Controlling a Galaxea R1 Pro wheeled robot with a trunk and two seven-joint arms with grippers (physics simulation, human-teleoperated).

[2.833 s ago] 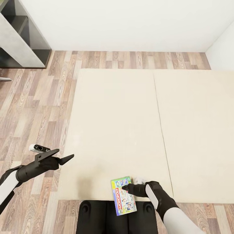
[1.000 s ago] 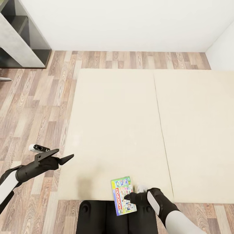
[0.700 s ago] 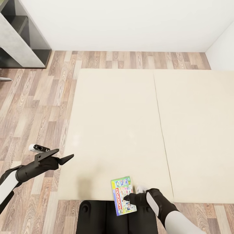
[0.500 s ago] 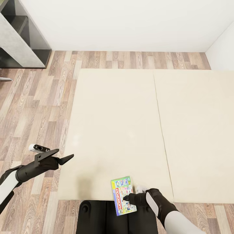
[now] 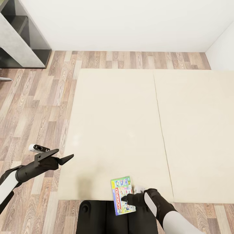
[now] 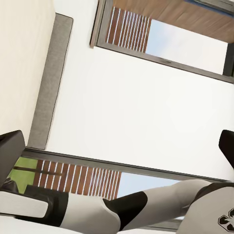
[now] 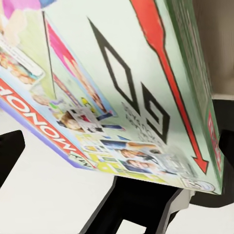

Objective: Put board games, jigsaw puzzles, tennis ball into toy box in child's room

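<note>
A Monopoly board game [image 5: 122,195] lies at the near edge of the cream bed [image 5: 130,130], partly overhanging it. My right gripper [image 5: 129,198] is at the box's right side, low over it. In the right wrist view the board game [image 7: 112,87] is very close and both dark fingers [image 7: 9,153] stand wide apart. My left gripper [image 5: 65,153] hangs open over the floor beside the bed's left edge, holding nothing. A pale grey and dark shelf unit [image 5: 14,42] shows at the far left. The toy box, jigsaw puzzles and tennis ball are out of view.
Wood floor [image 5: 35,107] runs along the bed's left side and behind it, up to a white wall [image 5: 130,22]. My dark base [image 5: 107,217] stands against the bed's near edge. The left wrist view looks at a wall and window [image 6: 161,34].
My right gripper has drawn back along the Monopoly box toward my base. The box has turned very slightly. The left arm has not moved.
</note>
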